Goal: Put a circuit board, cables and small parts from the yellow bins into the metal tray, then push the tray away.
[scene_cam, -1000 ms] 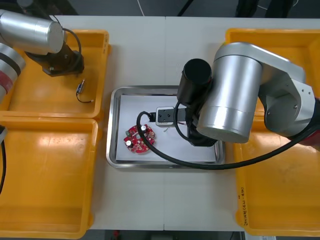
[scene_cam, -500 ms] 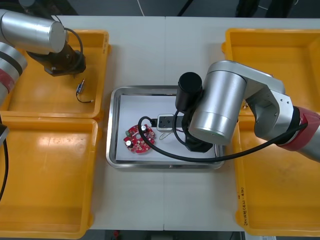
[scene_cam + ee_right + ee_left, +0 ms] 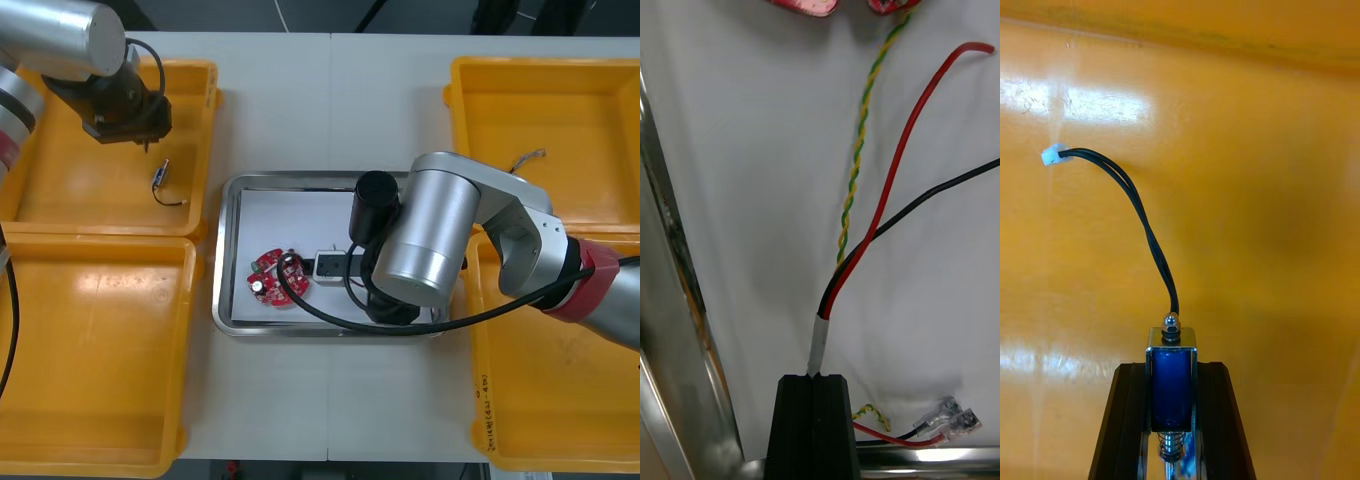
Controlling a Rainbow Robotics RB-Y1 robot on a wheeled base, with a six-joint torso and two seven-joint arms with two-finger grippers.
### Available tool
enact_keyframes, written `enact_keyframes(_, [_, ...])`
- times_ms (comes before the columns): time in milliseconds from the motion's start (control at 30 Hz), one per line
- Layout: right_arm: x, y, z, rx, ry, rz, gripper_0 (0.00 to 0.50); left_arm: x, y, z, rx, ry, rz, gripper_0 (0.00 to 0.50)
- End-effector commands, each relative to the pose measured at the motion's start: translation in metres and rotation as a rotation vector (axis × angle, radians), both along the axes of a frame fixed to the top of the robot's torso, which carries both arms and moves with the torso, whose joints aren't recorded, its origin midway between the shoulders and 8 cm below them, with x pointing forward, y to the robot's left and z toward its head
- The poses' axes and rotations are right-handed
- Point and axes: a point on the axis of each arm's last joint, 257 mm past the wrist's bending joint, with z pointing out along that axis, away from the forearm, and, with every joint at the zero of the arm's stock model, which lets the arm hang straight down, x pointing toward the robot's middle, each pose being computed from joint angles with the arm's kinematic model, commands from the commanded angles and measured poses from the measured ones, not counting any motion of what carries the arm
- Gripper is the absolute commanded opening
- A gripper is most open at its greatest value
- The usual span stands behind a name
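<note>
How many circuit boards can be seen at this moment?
1. The board lies in the left half of the tray. The right arm covers part of the tray, so another may be hidden.

Left of the tray [image 3: 285, 215] stood the far left bin [image 3: 80, 190] and, closer in, the near left bin [image 3: 100, 350]. Right of the tray stood the far right bin [image 3: 560, 110] and the near right bin [image 3: 560, 400]. The circuit board [image 3: 262, 283] lay in the tray's left half. The right gripper [image 3: 813, 381] sat low in the tray's near right part, pinching a cable [image 3: 818, 337] whose strands ran over the tray floor toward the board. In the far left bin, the left gripper [image 3: 1172, 365] clasped a small metal part [image 3: 1172, 390]. A loose cable [image 3: 525, 158] lay in the far right bin.
</note>
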Motion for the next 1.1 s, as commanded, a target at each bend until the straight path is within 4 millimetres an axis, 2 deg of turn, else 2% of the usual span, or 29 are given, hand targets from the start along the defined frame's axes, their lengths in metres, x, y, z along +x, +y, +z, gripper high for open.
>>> enact_keyframes(33, [-0.017,0.008,-0.015,0.021,0.042,0.003,0.000,0.002,0.015,0.070,0.014,-0.071,0.039,0.000])
enact_keyframes(333, [-0.016,0.007,-0.016,0.026,0.038,-0.014,0.001,-0.024,0.020,0.083,0.053,-0.023,0.034,0.000])
enact_keyframes(367, [-0.015,0.007,-0.015,0.024,0.033,-0.015,0.061,-0.028,0.021,0.082,0.059,-0.016,0.034,0.000])
enact_keyframes(400, [-0.013,0.006,-0.015,0.020,0.023,-0.015,0.276,-0.033,0.021,0.084,0.061,-0.013,0.030,0.000])
enact_keyframes(433, [-0.012,0.005,-0.014,0.020,0.020,-0.017,0.403,-0.035,0.020,0.085,0.064,-0.013,0.027,0.000])
enact_keyframes(467, [-0.010,0.006,-0.013,0.020,0.012,-0.015,0.500,-0.039,0.020,0.087,0.067,-0.010,0.022,0.000])
enact_keyframes(633, [-0.004,0.010,-0.007,0.038,-0.016,0.002,0.500,-0.057,0.018,0.090,0.100,0.007,0.000,0.001])
enact_keyframes(767, [-0.003,0.008,-0.003,0.041,-0.023,0.001,0.500,-0.069,0.008,0.095,0.114,0.014,-0.031,0.000])
enact_keyframes(1100, [0.005,0.017,0.030,0.074,-0.057,-0.005,0.500,-0.097,-0.037,0.110,0.109,0.024,-0.161,0.000])
